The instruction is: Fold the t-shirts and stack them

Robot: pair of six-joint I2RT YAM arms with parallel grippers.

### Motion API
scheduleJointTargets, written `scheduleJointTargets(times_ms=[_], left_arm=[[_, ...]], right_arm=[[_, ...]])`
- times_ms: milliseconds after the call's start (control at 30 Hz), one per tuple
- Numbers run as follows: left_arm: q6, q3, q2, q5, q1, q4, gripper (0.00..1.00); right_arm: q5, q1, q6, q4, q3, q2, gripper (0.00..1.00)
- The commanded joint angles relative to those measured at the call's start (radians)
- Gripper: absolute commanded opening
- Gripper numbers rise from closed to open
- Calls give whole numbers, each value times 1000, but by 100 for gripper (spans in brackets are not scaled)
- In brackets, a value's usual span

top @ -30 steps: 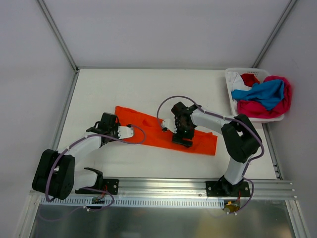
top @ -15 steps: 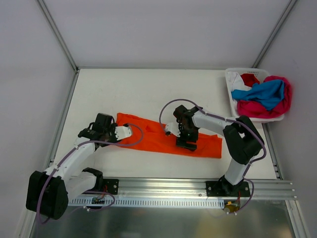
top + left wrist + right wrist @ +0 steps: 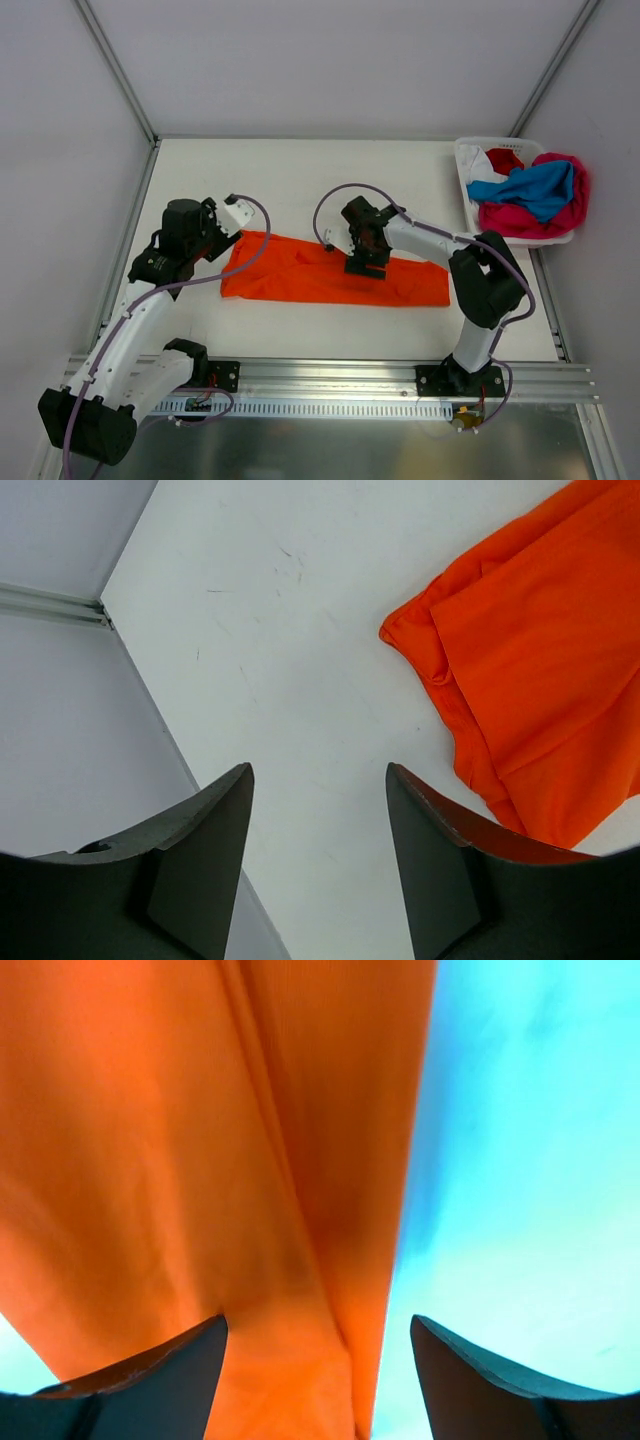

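While right fingers (image 3: 150, 1385) gape, orange t-shirt (image 3: 200, 1160) beneath (flat)

Orange t-shirt (image 3: 300, 277) spread flat, basket (image 3: 465, 186) far right

A matte white table (image 3: 300, 170) fills the middle of the top view, enclosed by pale grey walls (image 3: 330, 60), with slim aluminium posts (image 3: 117, 68) slanting in from the upper corners. A slotted metal rail (image 3: 340, 372) crosses the bottom, above a brushed steel sheet (image 3: 320, 445). The light is soft and even.
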State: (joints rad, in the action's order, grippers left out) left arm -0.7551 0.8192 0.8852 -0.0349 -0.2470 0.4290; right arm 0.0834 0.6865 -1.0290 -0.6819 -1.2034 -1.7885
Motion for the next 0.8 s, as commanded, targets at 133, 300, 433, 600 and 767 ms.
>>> scheduleJointTargets(times_ms=[133, 300, 433, 600, 767], left_arm=[[125, 28, -25, -3, 6, -26, 56], [134, -23, -37, 12, 6, -26, 56], [154, -43, -54, 20, 6, -26, 60], [195, -28, -84, -17, 8, -44, 76], [191, -49, -164, -97, 17, -117, 99]], right_arm=[[-201, 28, 53, 15, -151, -46, 78], [-241, 45, 76, 21, -174, -48, 78], [-180, 57, 55, 15, -163, -69, 78], [-45, 114, 10, 91, -117, -112, 78], [82, 175, -28, 177, -85, -169, 78]])
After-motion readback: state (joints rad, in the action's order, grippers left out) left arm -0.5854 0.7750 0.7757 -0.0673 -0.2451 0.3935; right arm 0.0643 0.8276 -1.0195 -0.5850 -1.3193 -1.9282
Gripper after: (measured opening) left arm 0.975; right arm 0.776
